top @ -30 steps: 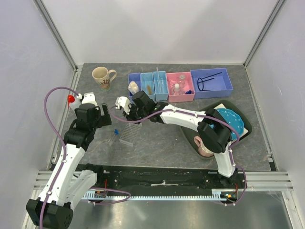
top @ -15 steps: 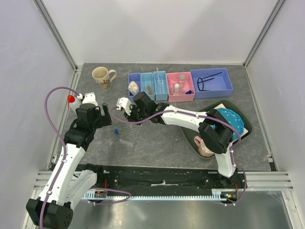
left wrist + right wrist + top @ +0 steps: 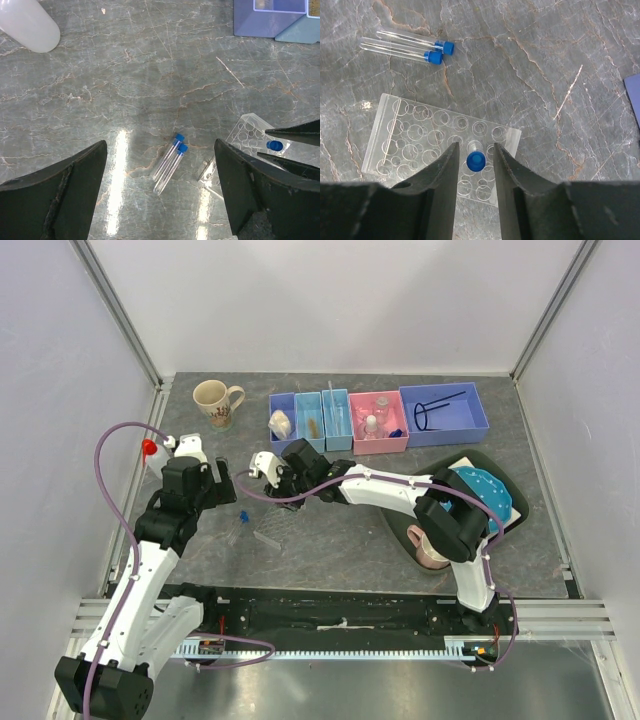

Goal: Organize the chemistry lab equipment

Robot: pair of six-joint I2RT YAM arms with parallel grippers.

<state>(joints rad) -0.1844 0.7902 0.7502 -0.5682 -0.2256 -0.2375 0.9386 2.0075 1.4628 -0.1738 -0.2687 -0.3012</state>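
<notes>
Right jaws are parted just a little, straddling one blue-capped tube that stands upright in the clear rack. A sliver of gap shows on each side of the cap, so nothing is pinched. The rack sits flat on the bench, directly under those jaws. Ahead of them and off to the left, two more blue-capped tubes lie side by side, apart from the rack.

Over to the left jaws: spread wide, holding nothing, with that loose pair framed between the fingers and the rack just beside the right-hand one. The red-capped white squeeze bottle sits beyond them, to the left.

Past the right jaws runs a row of bins:
- whitish bag in the end blue bin
- amber stick in the second blue bin
- thin rods in the pale blue bin
- white-capped clear bottles in the pink bin
- black wire ring in the big blue bin
</notes>
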